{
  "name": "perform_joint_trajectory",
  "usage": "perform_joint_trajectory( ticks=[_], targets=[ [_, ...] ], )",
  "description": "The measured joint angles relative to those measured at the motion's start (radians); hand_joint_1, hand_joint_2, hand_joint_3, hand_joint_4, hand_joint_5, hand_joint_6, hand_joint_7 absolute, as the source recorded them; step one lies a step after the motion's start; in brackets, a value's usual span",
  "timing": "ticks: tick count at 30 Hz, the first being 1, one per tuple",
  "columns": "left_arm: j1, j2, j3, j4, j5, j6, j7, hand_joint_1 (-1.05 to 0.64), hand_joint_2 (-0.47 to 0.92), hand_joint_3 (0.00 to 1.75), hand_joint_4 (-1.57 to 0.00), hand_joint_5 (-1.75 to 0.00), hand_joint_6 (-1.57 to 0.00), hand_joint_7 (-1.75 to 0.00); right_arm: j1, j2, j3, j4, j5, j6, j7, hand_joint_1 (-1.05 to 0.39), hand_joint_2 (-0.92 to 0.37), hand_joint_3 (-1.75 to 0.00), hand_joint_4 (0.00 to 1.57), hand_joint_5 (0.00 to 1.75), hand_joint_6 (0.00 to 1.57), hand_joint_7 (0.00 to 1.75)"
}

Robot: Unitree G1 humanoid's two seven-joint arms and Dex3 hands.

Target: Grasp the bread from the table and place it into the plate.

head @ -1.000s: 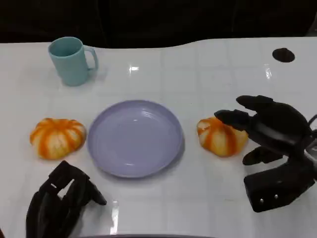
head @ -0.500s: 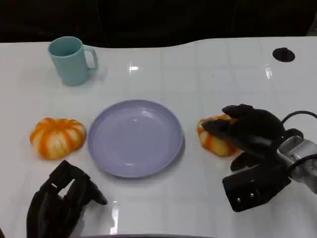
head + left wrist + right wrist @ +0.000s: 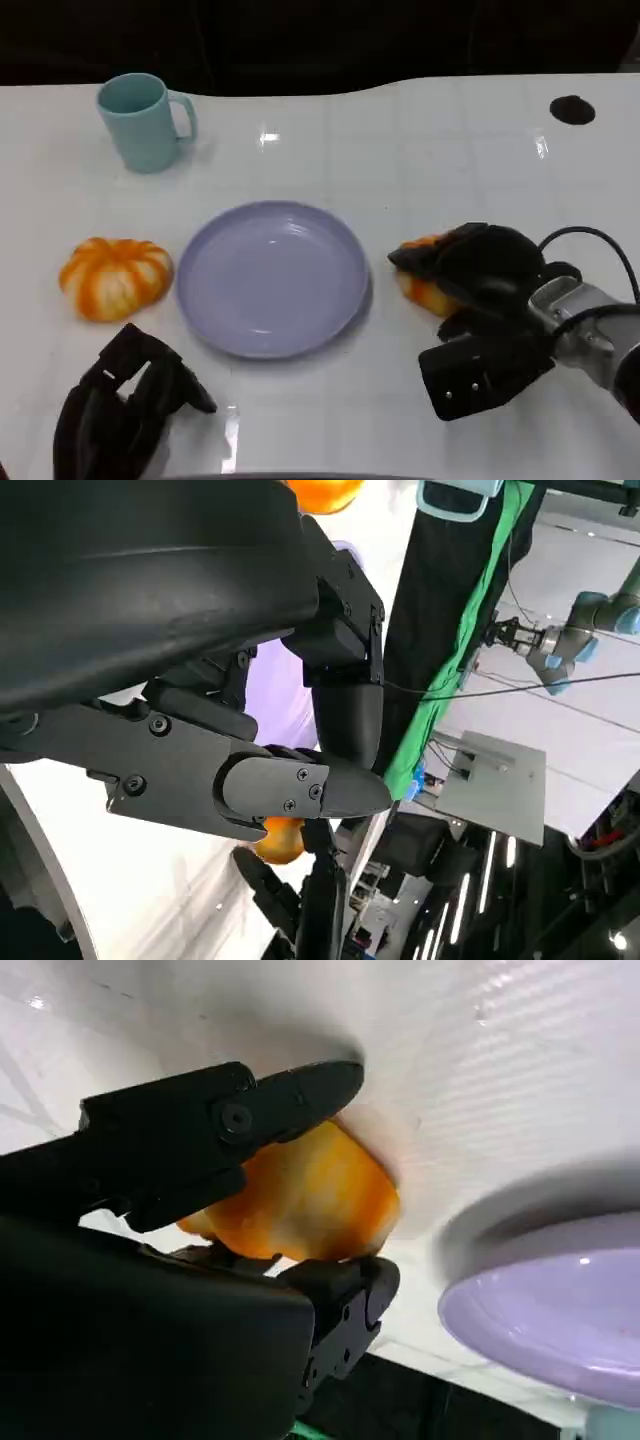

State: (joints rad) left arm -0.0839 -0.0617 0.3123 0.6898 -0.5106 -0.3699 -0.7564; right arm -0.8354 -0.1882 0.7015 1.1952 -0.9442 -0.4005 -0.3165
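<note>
Bread (image 3: 420, 290) sits on the white surface (image 3: 420, 160), just right of the lavender plate (image 3: 272, 277). Right robot hand (image 3: 478, 270) is draped over it from the right. In the right wrist view the fingers (image 3: 215, 1115) lie on one side of the orange loaf and the thumb on the other, both touching it. Judged as a grasp still closing on the bread, loaf not yet lifted. Plate holds nothing.

Left robot hand (image 3: 125, 405) rests at the near left edge, fingers curled in on nothing. A second orange loaf (image 3: 115, 277) lies left of the plate, untouched. Teal mug (image 3: 145, 122) stands far left, well apart from the work. Small dark spot (image 3: 572, 110) on the surface at far right.

Risks from here:
- Loaf is rounded and looks soft; contact appears to be near the fingertips, so it could squeeze out or roll free on lift.
- Plate rim is just beside the loaf. A low carry could knock the rim and shove the plate.
- A high release could let the loaf roll off the shallow plate.
- Cable (image 3: 590, 240) looping behind the right wrist could drag during the move.

Writing: no brand, label or legible text on the bread, plate or mug.
</note>
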Motion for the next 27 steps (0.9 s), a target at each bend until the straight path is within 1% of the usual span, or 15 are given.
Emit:
perform_joint_trajectory(
  ticks=[2,4,6,7,8,11,12,13,14,16,20,23,24,26,27],
  targets=[
    [0.005,0.000,0.000,-0.003,-0.001,0.000,0.000,-0.59,0.92,0.22,-0.65,-1.75,-0.52,-1.52,0.000,0.000,0.000,0.008,0.004,-0.018,-0.035,-0.27,-0.92,-0.01,0.51,1.20,0.75,0.11],
    [0.010,-0.001,0.000,-0.009,-0.002,0.002,0.000,-0.59,0.92,0.23,-0.64,-1.75,-0.51,-1.52,0.000,0.000,0.001,0.014,0.012,-0.042,-0.062,-0.24,-0.91,-0.01,0.59,1.31,0.85,0.15],
    [0.019,-0.002,-0.001,-0.026,-0.003,0.010,0.000,-0.58,0.92,0.24,-0.64,-1.75,-0.51,-1.53,0.003,-0.001,0.001,0.022,0.016,-0.079,-0.113,-0.21,-0.92,-0.07,0.70,1.49,1.00,0.25],
    [0.023,-0.002,-0.002,-0.033,-0.003,0.013,0.000,-0.58,0.92,0.24,-0.64,-1.75,-0.51,-1.53,0.005,-0.002,0.003,0.024,0.017,-0.101,-0.149,-0.21,-0.92,-0.10,0.72,1.57,1.04,0.30],
    [0.026,-0.002,-0.003,-0.039,-0.004,0.019,0.000,-0.58,0.92,0.24,-0.64,-1.75,-0.51,-1.54,0.006,-0.004,0.008,0.026,0.015,-0.121,-0.186,-0.21,-0.92,-0.13,0.78,1.67,1.05,0.43],
    [0.029,-0.003,-0.005,-0.042,-0.004,0.022,0.001,-0.59,0.92,0.24,-0.64,-1.75,-0.51,-1.54,0.007,-0.004,0.016,0.036,0.011,-0.163,-0.272,-0.22,-0.92,-0.15,0.82,1.74,1.04,0.53],
    [0.029,-0.003,-0.005,-0.043,-0.004,0.023,0.001,-0.58,0.92,0.24,-0.64,-1.75,-0.51,-1.54,0.007,-0.004,0.017,0.042,0.011,-0.169,-0.285,-0.23,-0.91,-0.32,0.87,1.74,0.83,1.21],
    [0.029,-0.003,-0.005,-0.044,-0.004,0.023,0.001,-0.57,0.92,0.24,-0.64,-1.75,-0.51,-1.54,0.007,-0.005,0.021,0.046,0.008,-0.172,-0.298,-0.24,-0.91,-0.37,0.88,1.74,0.73,1.47],
    [0.029,-0.003,-0.005,-0.044,-0.004,0.023,0.001,-0.58,0.92,0.25,-0.64,-1.75,-0.51,-1.55,0.007,-0.005,0.024,0.047,0.003,-0.172,-0.310,-0.25,-0.92,-0.40,0.88,1.75,0.65,1.63],
    [0.029,-0.003,-0.005,-0.046,-0.004,0.023,0.001,-0.58,0.92,0.25,-0.64,-1.75,-0.51,-1.56,0.007,-0.005,0.034,0.047,-0.007,-0.172,-0.338,-0.26,-0.92,-0.42,0.87,1.75,0.62,1.72],
    [0.029,-0.003,-0.005,-0.047,-0.008,0.023,0.001,-0.58,0.92,0.25,-0.64,-1.75,-0.51,-1.55,0.007,-0.005,0.044,0.048,-0.008,-0.174,-0.375,-0.26,-0.90,-0.43,0.84,1.75,0.59,1.75],
    [0.029,-0.003,-0.005,-0.047,-0.010,0.023,0.000,-0.58,0.92,0.24,-0.64,-1.75,-0.51,-1.55,0.007,-0.004,0.020,0.048,0.020,-0.205,-0.390,-0.27,-0.91,-0.47,0.82,1.75,0.58,1.75],
    [0.029,-0.003,-0.005,-0.047,-0.010,0.023,0.000,-0.58,0.92,0.24,-0.64,-1.75,-0.51,-1.55,0.007,-0.004,0.007,0.047,0.035,-0.216,-0.391,-0.27,-0.90,-0.50,0.82,1.75,0.58,1.75],
    [0.029,-0.003,-0.006,-0.047,-0.010,0.023,0.001,-0.58,0.92,0.24,-0.64,-1.75,-0.51,-1.55,0.007,-0.004,-0.008,0.047,0.057,-0.233,-0.392,-0.27,-0.84,-0.73,0.80,1.75,0.54,1.75],
    [0.029,-0.003,-0.006,-0.047,-0.010,0.023,0.001,-0.58,0.92,0.24,-0.64,-1.75,-0.50,-1.55,0.007,-0.004,-0.020,0.046,0.066,-0.245,-0.391,-0.26,-0.78,-0.80,0.81,1.75,0.57,1.75]
  ],
)
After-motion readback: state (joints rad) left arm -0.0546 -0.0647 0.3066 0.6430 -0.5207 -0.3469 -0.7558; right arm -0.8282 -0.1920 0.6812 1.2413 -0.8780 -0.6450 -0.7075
